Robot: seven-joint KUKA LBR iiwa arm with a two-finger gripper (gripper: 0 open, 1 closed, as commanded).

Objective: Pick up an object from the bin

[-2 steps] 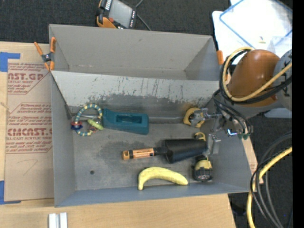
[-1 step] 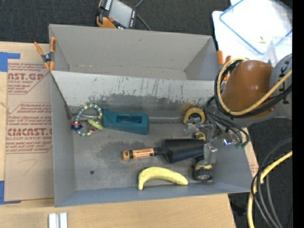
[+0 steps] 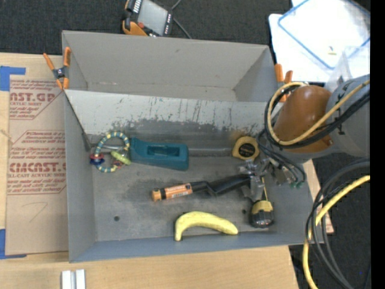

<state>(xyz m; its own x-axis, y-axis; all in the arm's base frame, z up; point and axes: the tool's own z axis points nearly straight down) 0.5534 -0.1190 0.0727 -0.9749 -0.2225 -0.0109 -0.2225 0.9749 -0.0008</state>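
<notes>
Camera view: we log the gripper [image 3: 257, 186] at the right side of the bin [image 3: 180, 65], at the black end of an orange-and-black tool [image 3: 192, 190], with a small black-and-yellow object [image 3: 261, 214] just below it in frame. We cannot tell whether it is released or clenched. A yellow banana [image 3: 204, 224] lies lower centre, a teal block [image 3: 157, 153] left.

Grey bin [image 3: 120, 224] (banana [image 3: 204, 224], teal block [image 3: 157, 153] inside)

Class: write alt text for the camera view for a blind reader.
The robot's hand hangs at the right end of a grey bin, near a black-and-yellow object. A banana, an orange-and-black tool, a teal block and a beaded ring lie inside.
</notes>
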